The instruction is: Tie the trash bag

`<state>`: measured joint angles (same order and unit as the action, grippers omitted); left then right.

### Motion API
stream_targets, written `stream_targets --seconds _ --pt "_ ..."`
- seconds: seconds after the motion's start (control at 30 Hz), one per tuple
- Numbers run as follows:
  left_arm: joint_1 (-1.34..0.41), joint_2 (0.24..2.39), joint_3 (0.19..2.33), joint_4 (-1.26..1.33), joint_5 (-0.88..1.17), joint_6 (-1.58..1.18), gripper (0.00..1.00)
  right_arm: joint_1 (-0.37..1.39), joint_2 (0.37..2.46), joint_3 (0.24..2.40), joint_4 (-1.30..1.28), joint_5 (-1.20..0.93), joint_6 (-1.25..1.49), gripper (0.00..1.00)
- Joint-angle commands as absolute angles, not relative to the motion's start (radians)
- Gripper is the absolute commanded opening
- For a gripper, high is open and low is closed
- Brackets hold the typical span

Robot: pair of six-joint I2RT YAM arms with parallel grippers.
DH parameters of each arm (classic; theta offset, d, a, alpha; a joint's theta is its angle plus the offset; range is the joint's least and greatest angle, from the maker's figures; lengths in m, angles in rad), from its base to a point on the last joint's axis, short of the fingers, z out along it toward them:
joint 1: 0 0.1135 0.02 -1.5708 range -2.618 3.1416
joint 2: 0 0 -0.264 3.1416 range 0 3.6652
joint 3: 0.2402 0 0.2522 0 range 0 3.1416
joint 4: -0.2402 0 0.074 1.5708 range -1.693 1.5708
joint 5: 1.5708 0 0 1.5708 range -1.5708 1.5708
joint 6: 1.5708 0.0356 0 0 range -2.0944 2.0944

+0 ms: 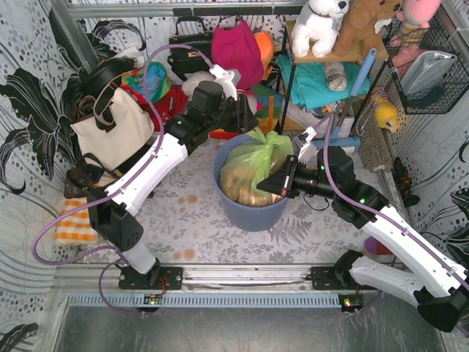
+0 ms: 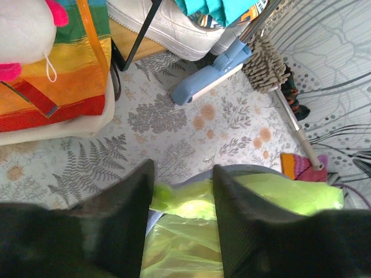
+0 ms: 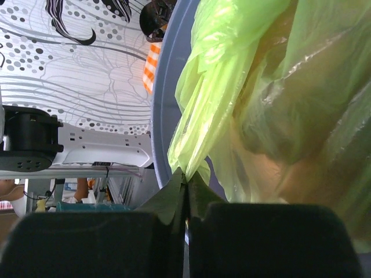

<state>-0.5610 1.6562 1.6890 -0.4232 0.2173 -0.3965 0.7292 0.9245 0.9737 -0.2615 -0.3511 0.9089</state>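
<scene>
One broad table (image 1: 183, 220), covered in a pale cloth printed with ferns and flowers, is carrying everything here. Two white-and-black arms are reaching in from its near edge. The left arm (image 1: 157, 165) is stretching diagonally toward the far side of the bin, and the right arm (image 1: 399, 231) is bending in from the right. Between them the round blue-grey bin (image 1: 249, 216) is standing upright near the middle of the table. The trash bag (image 1: 267, 154) is sitting inside it. Its thin light-green plastic is bulging up above the rim, and crumpled tan-orange paper is showing through lower down.

The left gripper (image 2: 182, 174) is hovering over the bin's far rim with its fingers (image 2: 127, 202) spread apart. In the left wrist view a fold of the green plastic is lying below and beyond the gap, and I cannot tell whether either finger is touching it. The right gripper (image 3: 186, 176) is meeting the bag's right side at about rim height. Its jaws are pressed together and pinching a gathered pleat of the plastic, which is running up from the tips in the right wrist view.

Clutter is crowding the back of the table. A cream handbag (image 1: 110, 132) is leaning at the left, a magenta bag (image 1: 234, 51) is sitting behind the bin, and a white plush toy (image 1: 319, 26) is perching on a shelf. An orange-and-white striped cloth (image 1: 73, 224) is lying by the left arm's elbow. In the left wrist view a blue plastic tool (image 2: 208, 75) is resting on the table cloth just beside a grey mop head (image 2: 264, 63).
</scene>
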Motion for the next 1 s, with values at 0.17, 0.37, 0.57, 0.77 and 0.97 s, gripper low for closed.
stream_targets --seconds 0.17,0.37,0.57,0.77,0.97 --pt "-0.557 1.701 1.784 -0.407 0.197 -0.359 0.15 0.736 0.874 1.03 -0.323 -0.371 0.886 0.0" --pt "-0.557 1.707 1.834 -0.419 0.165 -0.341 0.0 0.736 0.837 1.037 -0.387 -0.391 0.884 0.0" --pt "-0.555 1.662 1.844 -0.493 0.092 -0.354 0.41 0.736 0.826 1.017 -0.391 -0.385 0.889 0.0" --pt "-0.557 1.579 1.686 -0.502 0.097 -0.398 0.78 0.736 0.853 1.001 -0.342 -0.376 0.892 0.0" --pt "-0.556 1.538 1.596 -0.491 0.137 -0.426 0.8 0.736 0.889 0.983 -0.249 -0.37 0.902 0.0"
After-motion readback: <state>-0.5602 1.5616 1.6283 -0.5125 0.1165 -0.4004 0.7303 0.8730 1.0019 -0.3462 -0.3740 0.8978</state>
